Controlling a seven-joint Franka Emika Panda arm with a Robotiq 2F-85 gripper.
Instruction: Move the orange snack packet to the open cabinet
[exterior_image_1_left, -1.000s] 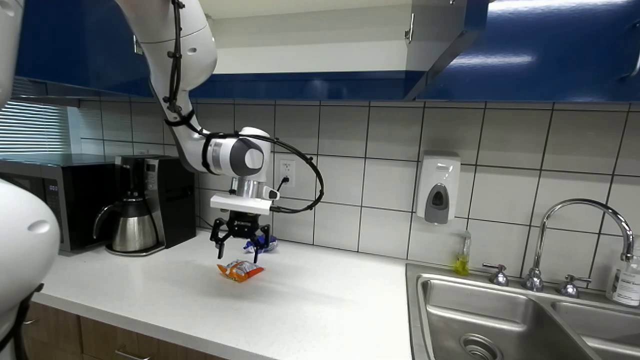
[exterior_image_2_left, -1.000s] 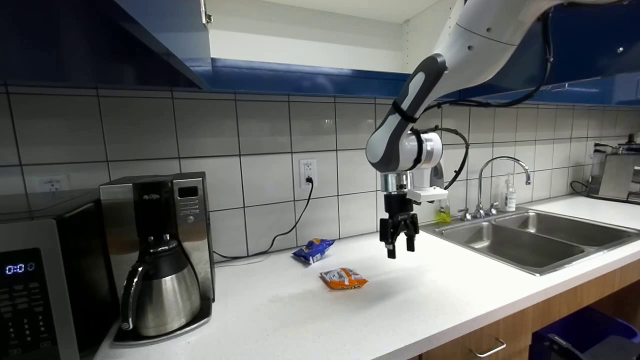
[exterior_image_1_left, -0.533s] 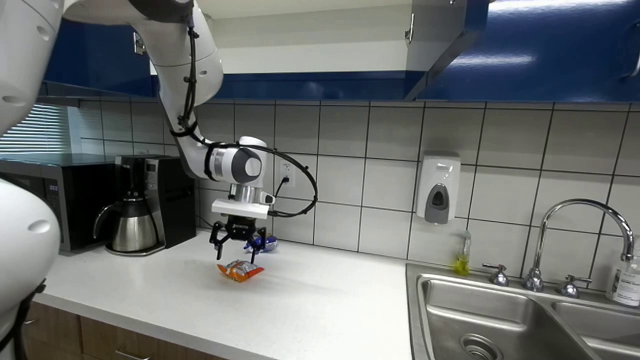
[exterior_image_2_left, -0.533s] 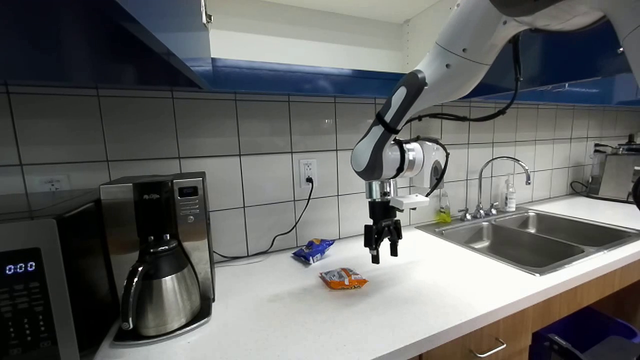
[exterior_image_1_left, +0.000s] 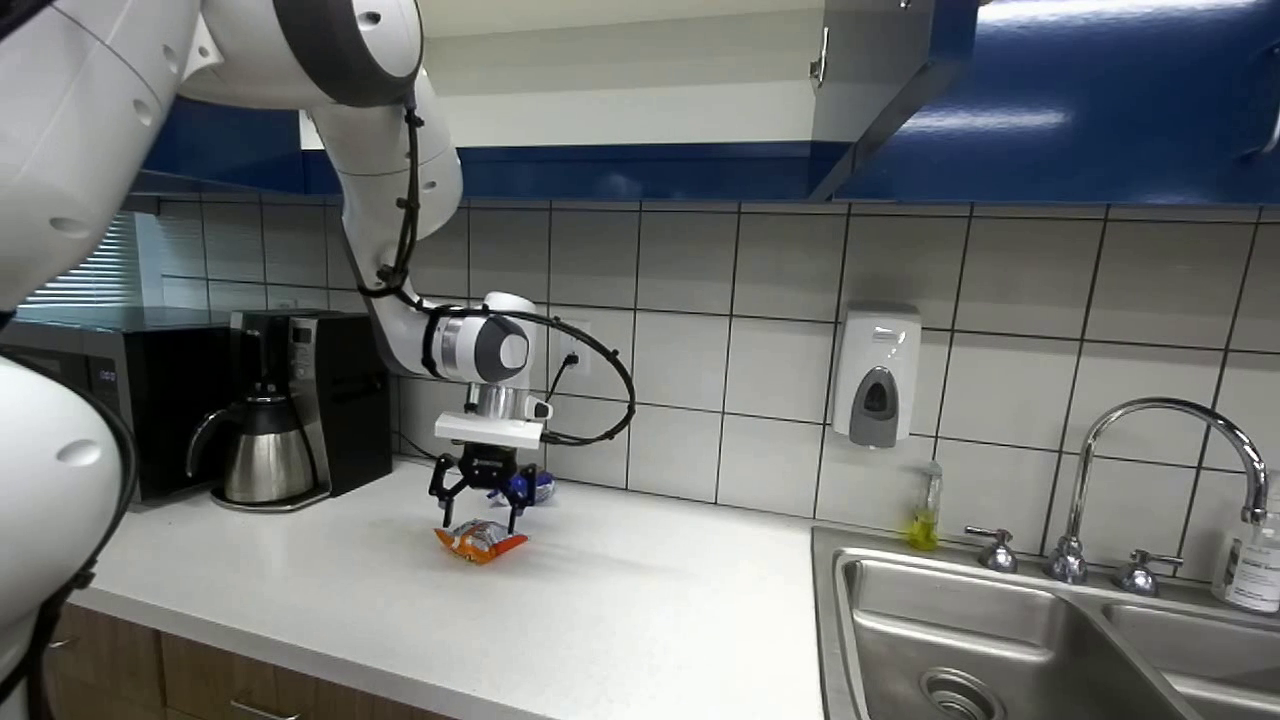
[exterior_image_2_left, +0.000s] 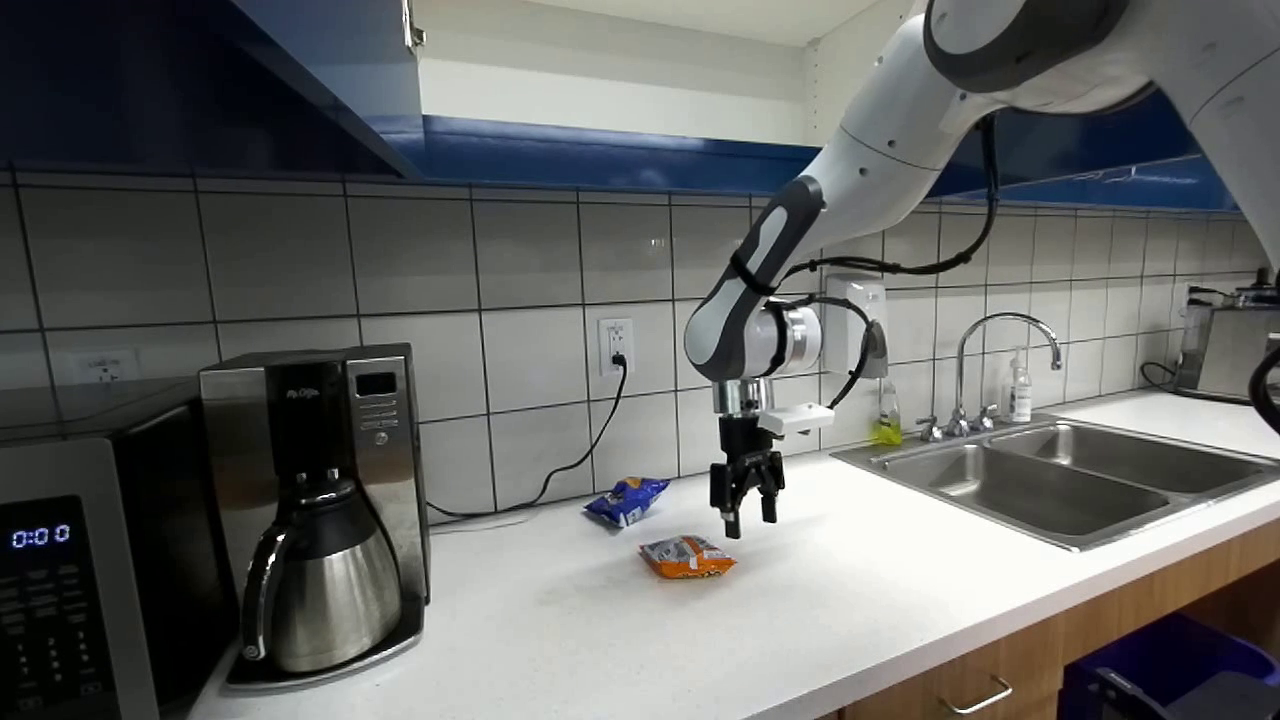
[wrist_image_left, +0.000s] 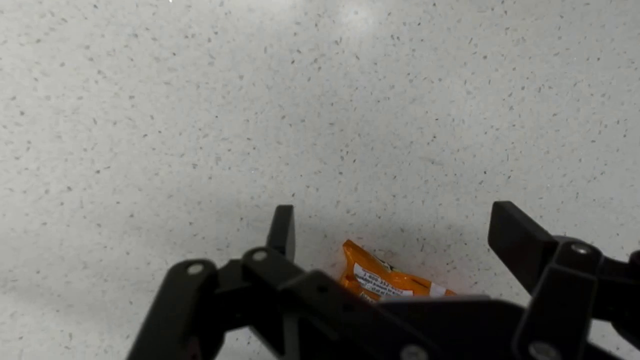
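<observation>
The hand (exterior_image_2_left: 750, 524) hangs above the counter (exterior_image_2_left: 560, 640), fingers (wrist_image_left: 283, 232) spread wide and gripping nothing. The orange snack packet (exterior_image_2_left: 688, 557) lies on the counter, below the hand and toward the coffee maker (exterior_image_2_left: 318, 515). In the wrist view it peeks out low between the fingers, its visible edge slanting across the line that joins them; the hand hides the rest, so the long axis is hard to judge. The next move probably calls for a shift that way and down, the open cabinet (exterior_image_2_left: 620, 90) coming later.

Rounded white arm (exterior_image_2_left: 880, 115), dark-grey bands (exterior_image_1_left: 325, 50), thin black cable (exterior_image_1_left: 408, 204); at its six o'clock, black two-fingered gripper (exterior_image_1_left: 480, 525) with pale screws (wrist_image_left: 259, 256).
</observation>
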